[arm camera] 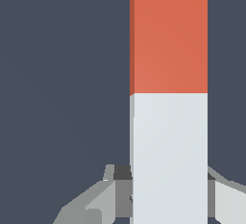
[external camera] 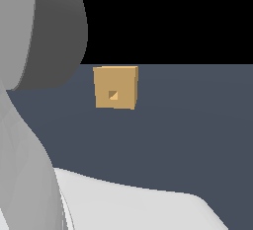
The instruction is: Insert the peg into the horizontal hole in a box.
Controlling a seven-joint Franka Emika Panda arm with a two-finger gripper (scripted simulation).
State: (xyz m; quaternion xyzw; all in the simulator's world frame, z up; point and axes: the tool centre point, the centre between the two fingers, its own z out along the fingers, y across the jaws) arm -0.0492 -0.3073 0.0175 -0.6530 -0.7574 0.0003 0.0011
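The tan box point(external camera: 116, 87) stands on the dark blue-grey floor in the exterior view, a little to the exterior view's left of centre. Its small square hole point(external camera: 113, 95) is below the middle of the face turned toward that camera, dark inside. The peg point(arm camera: 169, 98) fills the wrist view; it has an orange-red far part and a pale grey-white near part. My gripper point(arm camera: 168, 189) is shut on the peg's white part, with a grey finger point(arm camera: 120, 189) pressed against each side. The box is out of the wrist view. Peg and gripper are hidden in the exterior view.
Pale grey links of my arm point(external camera: 29, 125) fill the exterior view's left side, and another white link point(external camera: 143, 209) crosses its lower edge, both close to that camera. The dark floor point(external camera: 197, 125) stretches around the box.
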